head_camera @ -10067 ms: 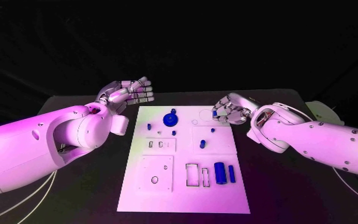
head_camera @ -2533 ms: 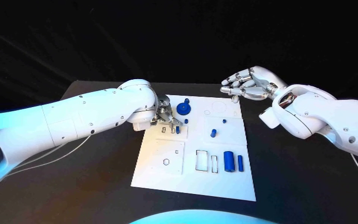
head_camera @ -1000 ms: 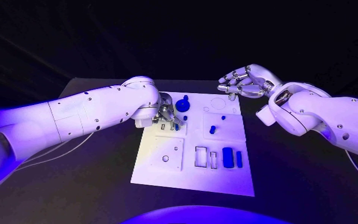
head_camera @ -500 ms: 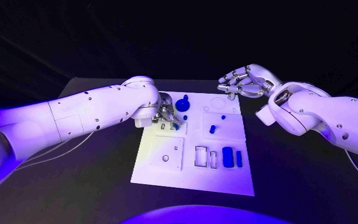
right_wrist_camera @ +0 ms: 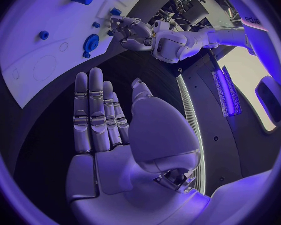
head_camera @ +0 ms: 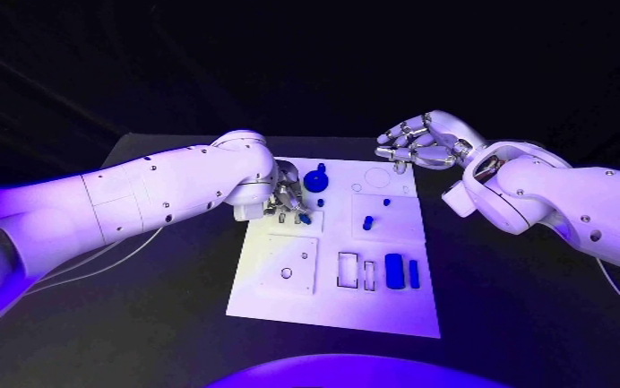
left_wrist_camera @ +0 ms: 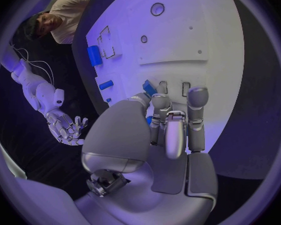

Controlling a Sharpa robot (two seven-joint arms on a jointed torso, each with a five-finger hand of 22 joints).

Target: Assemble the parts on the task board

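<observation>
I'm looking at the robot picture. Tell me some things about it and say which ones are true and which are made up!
1. The left hand is down on the white task board. True.
2. The right hand is holding a blue part. False: its fingers are apart and it holds nothing, as the right wrist view shows.
3. A short, wide blue cylinder lies near the board's close edge, next to a thin blue bar. True.
4. The round blue gear-like disc sits off the board on the black table. False: it is on the board, near its far edge.
5. The right hand presses on the board. False: it hangs above the board's far right corner.
</observation>
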